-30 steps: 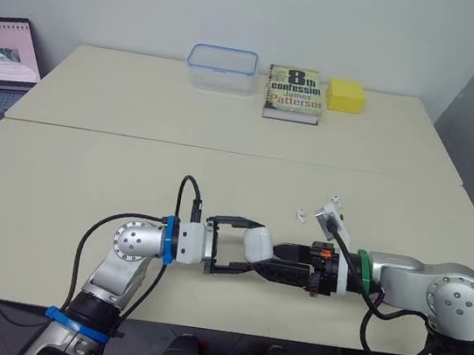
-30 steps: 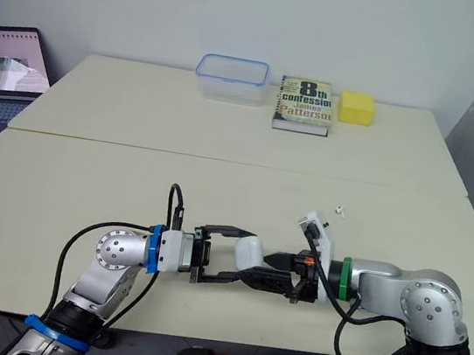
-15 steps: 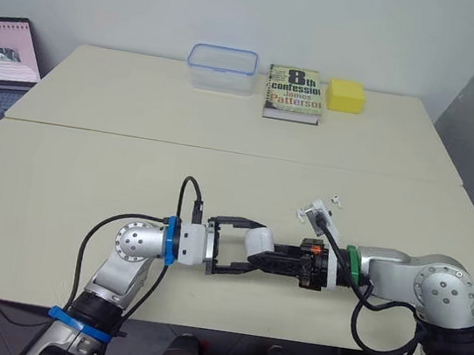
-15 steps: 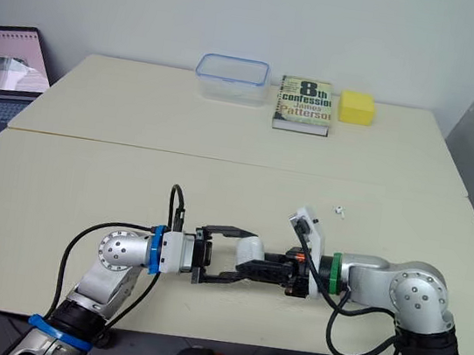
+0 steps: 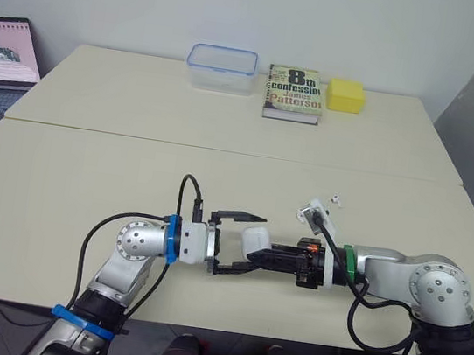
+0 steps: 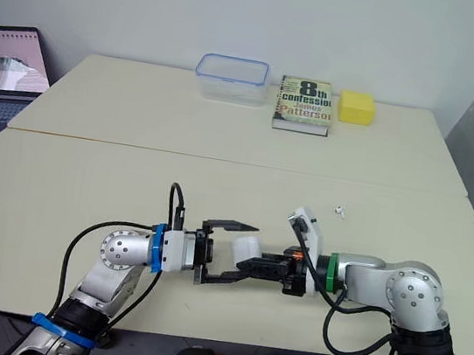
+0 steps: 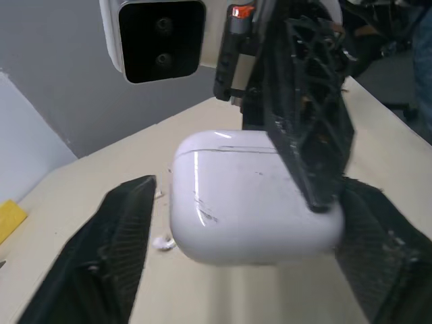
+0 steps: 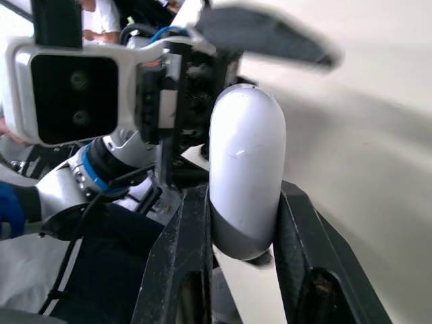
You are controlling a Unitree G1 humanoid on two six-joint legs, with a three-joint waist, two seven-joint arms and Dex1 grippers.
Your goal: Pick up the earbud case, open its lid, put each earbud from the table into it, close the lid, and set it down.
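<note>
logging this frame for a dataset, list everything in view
earbud case: 1, white, lid shut, over the near table's front, between the grippers
earbuds: 2, white, on the near table, apart from the case
container: 1, clear with blue rim, back of the far table
book: 1, light cover, right of the container
block: 1, yellow, right of the book
laptop: 1, open, far left, off the tables
tables: 2, beige, set edge to edge
left gripper: black, jaws open either side of the case
right gripper: black, jaws shut on the case
</note>
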